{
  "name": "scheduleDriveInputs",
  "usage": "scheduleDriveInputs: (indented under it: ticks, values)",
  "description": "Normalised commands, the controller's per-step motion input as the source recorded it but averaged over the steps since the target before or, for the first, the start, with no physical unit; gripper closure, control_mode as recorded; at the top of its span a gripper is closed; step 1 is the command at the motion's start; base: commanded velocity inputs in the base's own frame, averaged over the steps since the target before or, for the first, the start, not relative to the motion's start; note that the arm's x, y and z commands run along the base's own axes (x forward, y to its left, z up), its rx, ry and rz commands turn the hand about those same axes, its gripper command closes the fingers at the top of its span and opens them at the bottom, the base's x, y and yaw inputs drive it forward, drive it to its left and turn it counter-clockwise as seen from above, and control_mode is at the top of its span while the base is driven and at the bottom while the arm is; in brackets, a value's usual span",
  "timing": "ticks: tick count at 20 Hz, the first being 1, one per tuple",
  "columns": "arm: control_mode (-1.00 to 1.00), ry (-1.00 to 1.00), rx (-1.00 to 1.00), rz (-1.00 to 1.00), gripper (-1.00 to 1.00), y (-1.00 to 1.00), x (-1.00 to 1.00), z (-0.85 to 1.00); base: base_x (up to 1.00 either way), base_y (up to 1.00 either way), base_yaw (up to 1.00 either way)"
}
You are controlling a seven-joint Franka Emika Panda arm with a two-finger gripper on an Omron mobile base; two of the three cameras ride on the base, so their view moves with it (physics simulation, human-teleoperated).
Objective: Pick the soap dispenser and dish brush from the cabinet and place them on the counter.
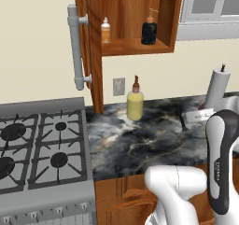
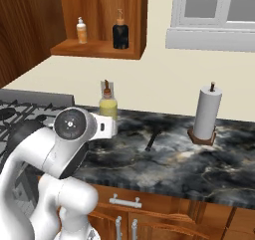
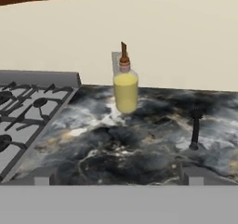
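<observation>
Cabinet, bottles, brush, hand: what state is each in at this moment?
cabinet: door open.
black soap dispenser: upright on the cabinet shelf.
small orange bottle: upright on the shelf.
yellow bottle: upright on the counter.
dish brush: lying on the counter.
hand: open, empty.

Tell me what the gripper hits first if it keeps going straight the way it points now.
Most likely the yellow bottle, upright on the counter near the wall and roughly centred in the hand view. The open gripper points just over the marble; depth is unclear, so it might graze the slab first.
</observation>
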Motion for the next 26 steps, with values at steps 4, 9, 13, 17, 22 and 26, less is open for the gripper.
scheduleDriveInputs:
  ticks: [4, 9, 13, 17, 22, 26]
  values:
    - [-1.0, 0.02, 0.0, -0.09, -1.0, 0.1, 0.11, 0.37, 0.0, 0.0, 0.0]
    - [-1.0, 0.07, 0.05, -0.06, -1.0, 0.02, 0.08, 0.26, 0.0, 0.0, 0.0]
    - [-1.0, -0.03, 0.0, -0.08, -1.0, 0.2, 0.0, 0.37, 0.0, 0.0, 0.0]
    - [-1.0, -0.16, 0.0, -0.08, -1.0, 0.21, 0.01, 0.39, 0.0, 0.0, 0.0]
    - [-1.0, -0.21, 0.0, -0.02, -1.0, 0.13, 0.01, 0.34, 0.0, 0.0, 0.0]
    - [-1.0, -0.18, 0.0, -0.01, -1.0, 0.05, 0.0, 0.46, 0.0, 0.0, 0.0]
